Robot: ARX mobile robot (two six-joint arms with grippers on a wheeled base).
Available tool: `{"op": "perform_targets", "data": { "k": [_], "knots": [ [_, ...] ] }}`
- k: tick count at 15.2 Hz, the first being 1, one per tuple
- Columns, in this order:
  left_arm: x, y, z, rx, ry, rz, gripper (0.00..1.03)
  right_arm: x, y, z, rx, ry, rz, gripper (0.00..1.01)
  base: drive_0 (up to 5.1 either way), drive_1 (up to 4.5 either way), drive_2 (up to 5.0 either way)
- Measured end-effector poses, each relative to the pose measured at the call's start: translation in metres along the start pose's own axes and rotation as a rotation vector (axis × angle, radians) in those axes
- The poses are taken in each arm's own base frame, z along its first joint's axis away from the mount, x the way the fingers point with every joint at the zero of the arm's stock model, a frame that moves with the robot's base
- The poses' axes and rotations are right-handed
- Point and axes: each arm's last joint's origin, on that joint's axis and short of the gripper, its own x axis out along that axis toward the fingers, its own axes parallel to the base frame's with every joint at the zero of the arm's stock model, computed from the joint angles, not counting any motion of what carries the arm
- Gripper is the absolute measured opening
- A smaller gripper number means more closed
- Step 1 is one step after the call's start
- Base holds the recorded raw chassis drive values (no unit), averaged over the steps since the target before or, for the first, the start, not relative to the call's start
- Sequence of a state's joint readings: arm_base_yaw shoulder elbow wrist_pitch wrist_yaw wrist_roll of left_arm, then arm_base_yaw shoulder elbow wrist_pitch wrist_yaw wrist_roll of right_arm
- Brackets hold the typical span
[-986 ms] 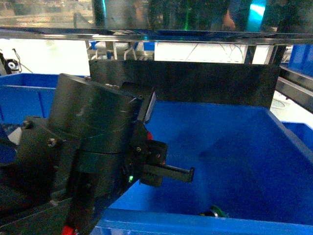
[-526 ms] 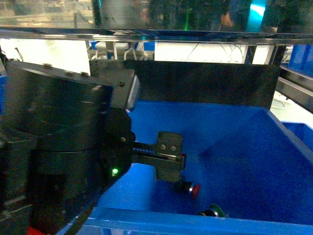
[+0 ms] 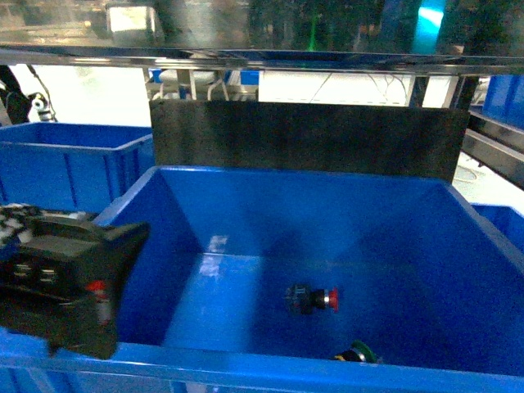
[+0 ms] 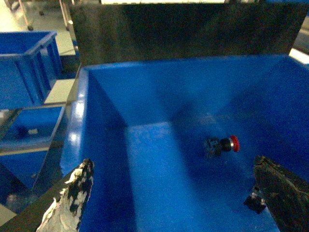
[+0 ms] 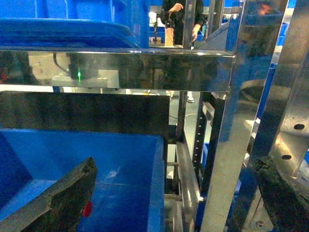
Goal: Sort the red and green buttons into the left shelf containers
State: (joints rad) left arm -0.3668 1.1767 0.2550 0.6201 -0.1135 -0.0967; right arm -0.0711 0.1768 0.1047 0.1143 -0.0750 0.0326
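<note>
The red button (image 3: 313,298) and green button (image 3: 357,354) are both lying inside the big blue bin (image 3: 270,205) at lower middle, while both fingers are spreading open, holding nothing.

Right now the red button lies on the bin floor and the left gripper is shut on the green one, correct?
Not quite. The red button does lie on the blue bin floor, but the left gripper is open and empty; the green button also rests in the bin, per the head view.

Warehouse or factory storeroom, steel shelving (image 5: 231,121), rows of blue plastic bins (image 3: 74,164), bare floor
</note>
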Motion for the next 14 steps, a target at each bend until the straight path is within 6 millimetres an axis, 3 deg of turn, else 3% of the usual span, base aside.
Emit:
{"op": "perform_targets", "data": {
  "k": [4,6,8,11,12,14],
  "knots": [
    [-0.023,0.012,0.018,-0.027,-0.096,-0.001,0.98,0.000,0.000,0.000,0.000,0.000,0.000,0.98,0.0,0.00,0.0],
    [-0.058,0.027,0.050,-0.102,-0.304,0.025,0.98,0.000,0.000,0.000,0.000,0.000,0.000,0.98,0.0,0.00,0.0],
    [-0.085,0.034,0.069,-0.147,-0.457,0.117,0.98,0.000,0.000,0.000,0.000,0.000,0.000,0.98,0.0,0.00,0.0],
    [-0.087,0.040,0.070,-0.188,-0.469,0.167,0.98,0.000,0.000,0.000,0.000,0.000,0.000,0.98,0.0,0.00,0.0],
    [-0.087,0.041,0.069,-0.166,-0.399,0.187,0.93,-0.003,0.002,-0.001,-0.006,0.037,-0.019,0.93,0.0,0.00,0.0],
    [-0.092,0.051,0.053,-0.049,-0.317,0.228,0.70,-0.008,0.006,-0.005,-0.021,0.034,0.013,0.69,0.0,0.00,0.0]
  ]
}}
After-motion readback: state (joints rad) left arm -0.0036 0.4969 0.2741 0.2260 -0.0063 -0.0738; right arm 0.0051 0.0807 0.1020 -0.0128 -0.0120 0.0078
